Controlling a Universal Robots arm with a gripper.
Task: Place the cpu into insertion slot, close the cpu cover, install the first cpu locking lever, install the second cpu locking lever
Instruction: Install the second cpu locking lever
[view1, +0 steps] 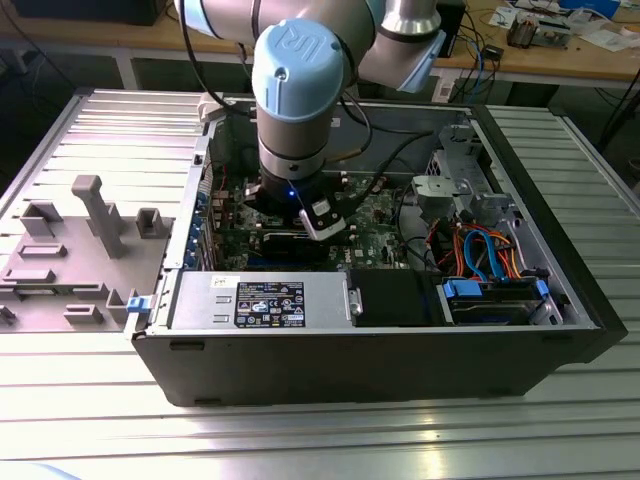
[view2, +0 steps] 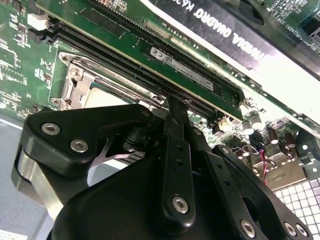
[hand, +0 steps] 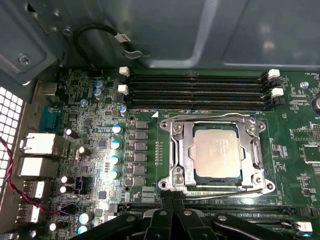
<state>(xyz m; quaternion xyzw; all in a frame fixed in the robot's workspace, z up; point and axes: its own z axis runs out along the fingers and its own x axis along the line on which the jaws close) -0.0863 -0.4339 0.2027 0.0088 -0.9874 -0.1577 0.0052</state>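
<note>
The open computer case (view1: 150, 335) lay on its side on a ribbed metal table (view1: 320, 440), and everything below is placed against it. Off the case toward the exterior view's left, a grey fixture plate (view1: 60, 265) with upright blocks sat on the table. Inside the case, along the near wall, ran the power supply (view1: 262, 302) with its label facing up; past it toward the exterior view's right stood a drive bay (view1: 495, 300) with blue and orange cables (view1: 480, 250) looping into it. The green motherboard (view1: 380, 225) covered the case floor, and the robot arm (view1: 295, 95) reached straight down into the middle of the case over it.

In the first wrist view the cpu (hand: 216, 152) sat flat in the insertion slot (hand: 176, 176), silver top up. The cpu cover (hand: 252, 150) lay down around the chip, framing it through its cut-out, and a thin locking lever (hand: 220, 189) ran along the socket's near edge. Four black memory slots (hand: 195, 90) lay just beyond the socket, beside the case wall.

The gripper (hand: 172, 207) hung just short of the socket's near edge, its dark fingers (hand: 165, 220) drawn close together with nothing seen between them. In the second wrist view the gripper body (view2: 175, 170) stood before the socket frame (view2: 75, 82) and a long green card (view2: 165, 50).
</note>
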